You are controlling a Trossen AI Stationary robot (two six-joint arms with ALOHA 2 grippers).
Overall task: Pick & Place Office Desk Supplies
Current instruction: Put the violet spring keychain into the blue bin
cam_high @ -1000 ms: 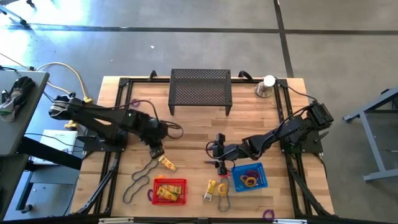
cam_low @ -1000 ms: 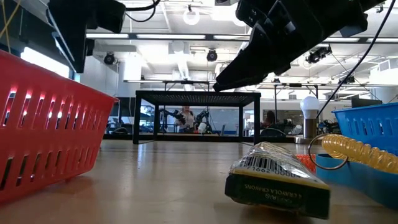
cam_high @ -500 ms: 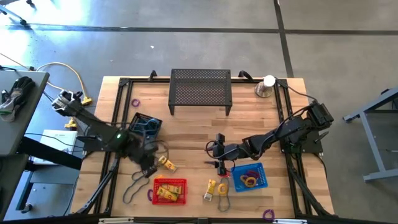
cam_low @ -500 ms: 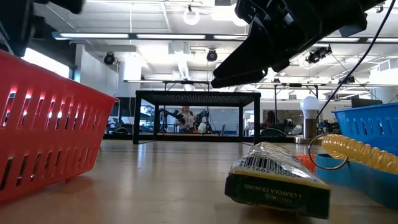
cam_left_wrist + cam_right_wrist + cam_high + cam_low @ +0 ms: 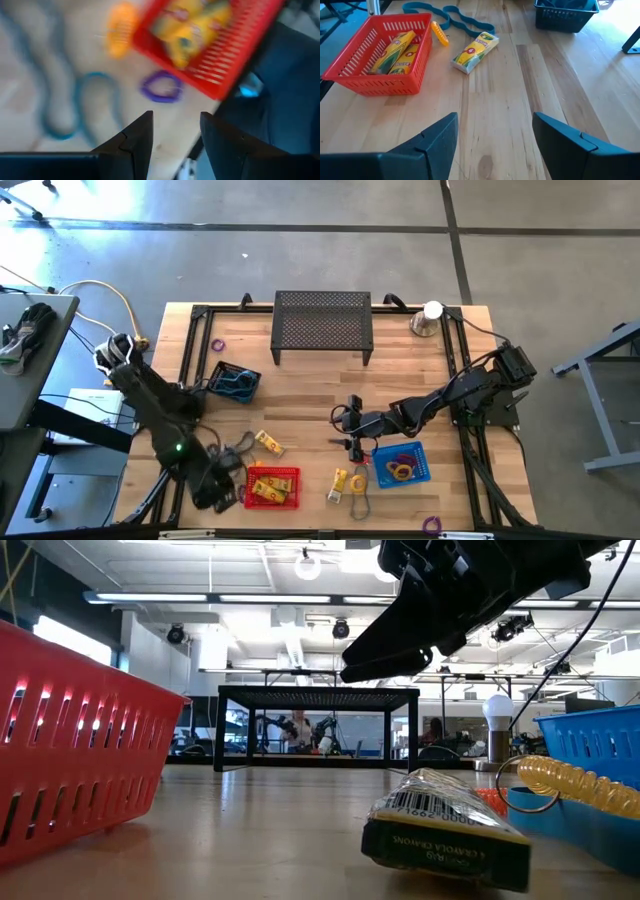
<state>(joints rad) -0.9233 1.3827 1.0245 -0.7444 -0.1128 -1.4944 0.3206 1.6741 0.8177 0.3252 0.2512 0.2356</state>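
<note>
You are in a robotics lab or workshop hall. Polished concrete floor (image 5: 300,250) surrounds the wooden table (image 5: 310,395) on all sides; cables trail at nine o'clock. The low view shows an open ceiling with strip lights (image 5: 300,597), exposed ducts, and further robot rigs (image 5: 300,730) beyond the black mesh stand (image 5: 318,695) at twelve o'clock.

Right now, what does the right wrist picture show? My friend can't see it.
A red basket holding yellow crayon boxes sits on a wooden table. Another crayon box lies loose beside it, near an orange coil and a teal band. The right gripper hovers with jaws open, and a dark basket stands farther off.
</note>
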